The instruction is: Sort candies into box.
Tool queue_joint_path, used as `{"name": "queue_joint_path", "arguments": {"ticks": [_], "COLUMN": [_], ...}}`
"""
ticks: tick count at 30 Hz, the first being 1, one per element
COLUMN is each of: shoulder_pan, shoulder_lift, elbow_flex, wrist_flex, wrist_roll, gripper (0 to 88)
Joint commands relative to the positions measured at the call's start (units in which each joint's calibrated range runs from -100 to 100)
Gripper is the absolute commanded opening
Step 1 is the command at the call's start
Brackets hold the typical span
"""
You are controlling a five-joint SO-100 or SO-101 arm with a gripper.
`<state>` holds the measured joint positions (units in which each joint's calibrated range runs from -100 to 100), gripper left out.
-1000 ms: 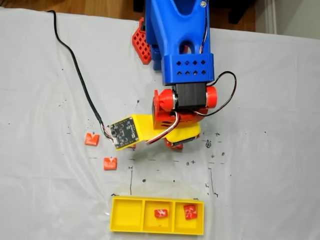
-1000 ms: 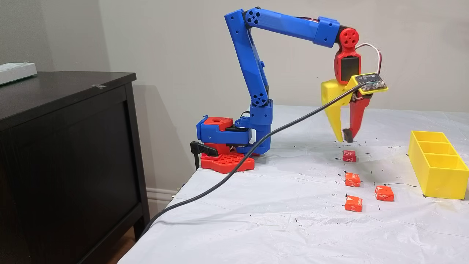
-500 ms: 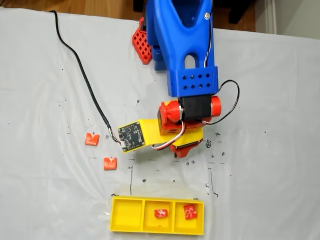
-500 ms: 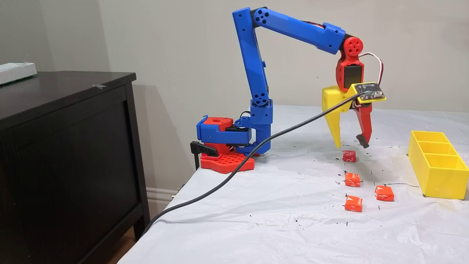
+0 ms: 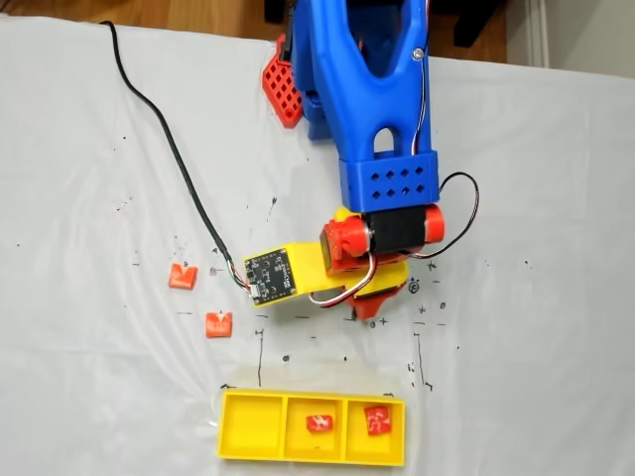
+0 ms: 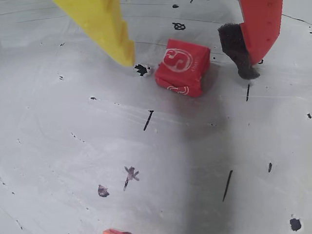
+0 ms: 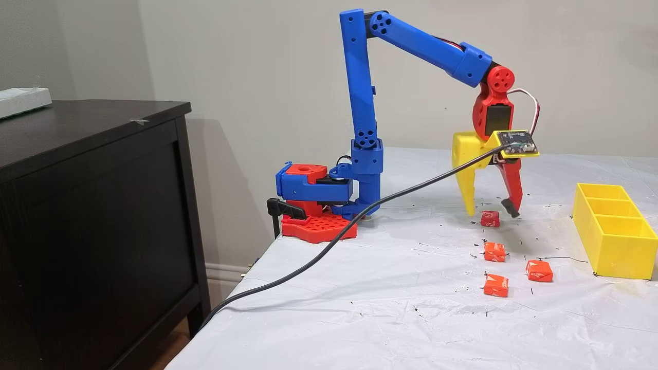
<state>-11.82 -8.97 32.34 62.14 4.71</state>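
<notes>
One red candy [image 6: 182, 67] lying between the spread jaws of the gripper [image 6: 187, 61], nearer the red finger's dark pad [image 6: 236, 51] than the yellow fingertip [image 6: 122, 51], touching neither. Jaws standing wide, holding nothing, tips hanging just above the white table cover [image 7: 390, 303]. Three more candies [image 7: 495, 251] [image 7: 539, 271] [image 7: 496, 284] resting outside the jaws, nearer the side camera. Box [image 7: 611, 236] sitting well apart beyond the red finger; two candies [image 5: 318, 423] [image 5: 376, 419] lying in its middle and right compartments, seen from above
</notes>
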Motion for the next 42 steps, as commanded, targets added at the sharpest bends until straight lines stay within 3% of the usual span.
{"name": "queue_joint_path", "arguments": {"ticks": [1,27,30,34,42], "shoulder_pan": [-0.95,0.05,0.14,0.23,2.13], "shoulder_lift": [-0.53,5.83,6.51,6.42,-0.02], "elbow_flex": [-1.88,-3.16,-3.61,-4.16,-8.35], "wrist_flex": [-0.87,-5.29,-5.53,-5.29,-1.28], "wrist_roll": [-0.39,-0.1,-0.05,-0.1,0.59], "gripper": [26.4,24.3,21.3,5.3,0.2]}}
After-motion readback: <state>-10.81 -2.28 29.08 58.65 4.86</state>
